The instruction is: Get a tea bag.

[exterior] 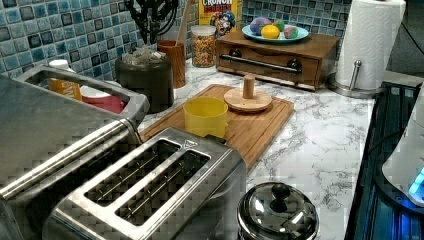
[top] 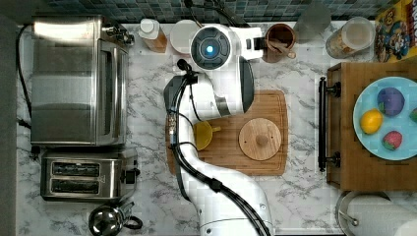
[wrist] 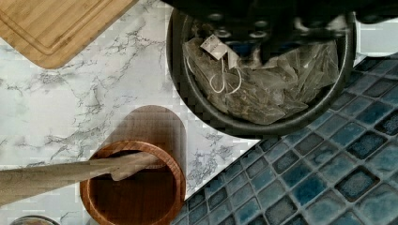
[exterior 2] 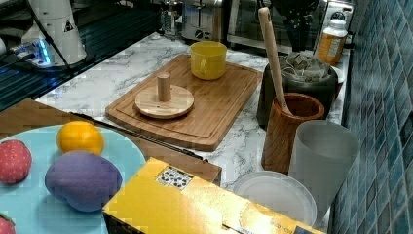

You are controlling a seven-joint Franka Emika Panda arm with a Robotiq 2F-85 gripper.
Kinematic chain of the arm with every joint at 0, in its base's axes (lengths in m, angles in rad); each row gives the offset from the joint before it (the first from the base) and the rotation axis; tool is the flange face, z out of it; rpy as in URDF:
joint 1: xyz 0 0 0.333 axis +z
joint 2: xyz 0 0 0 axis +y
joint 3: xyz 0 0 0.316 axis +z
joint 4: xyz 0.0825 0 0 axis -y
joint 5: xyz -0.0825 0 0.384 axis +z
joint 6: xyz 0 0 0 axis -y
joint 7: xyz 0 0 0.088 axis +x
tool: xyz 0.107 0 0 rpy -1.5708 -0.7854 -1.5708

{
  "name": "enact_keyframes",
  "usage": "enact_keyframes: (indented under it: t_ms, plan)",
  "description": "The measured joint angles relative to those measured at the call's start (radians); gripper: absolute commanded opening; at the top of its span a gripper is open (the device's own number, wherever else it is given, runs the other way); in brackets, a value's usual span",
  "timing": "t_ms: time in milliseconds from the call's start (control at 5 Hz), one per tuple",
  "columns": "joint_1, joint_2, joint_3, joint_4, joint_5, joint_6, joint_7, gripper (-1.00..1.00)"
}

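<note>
Gripper (wrist: 277, 35) over dark canister (wrist: 263, 117) of tea bags (wrist: 263, 89) — cereal box (exterior: 220, 12) reads "CRUNCH".

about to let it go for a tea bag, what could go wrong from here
1. The tea bags lie heaped and overlapping in the dark canister, with strings looping between them, so a grasp may lift several at once or drag one out by its string.
2. The wooden utensil holder with its tall handle stands right beside the canister; the arm could knock it.
</note>
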Motion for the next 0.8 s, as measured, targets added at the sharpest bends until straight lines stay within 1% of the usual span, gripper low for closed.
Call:
enact_keyframes:
  t_ms: [400, 600, 800]
  plan:
    - [0.005, 0.008, 0.009, 0.011, 0.000, -0.066, 0.000, -1.00]
    - [0.002, 0.005, 0.023, -0.004, 0.002, 0.038, 0.000, -1.00]
    - [0.003, -0.022, 0.025, -0.023, 0.039, 0.109, 0.000, -1.00]
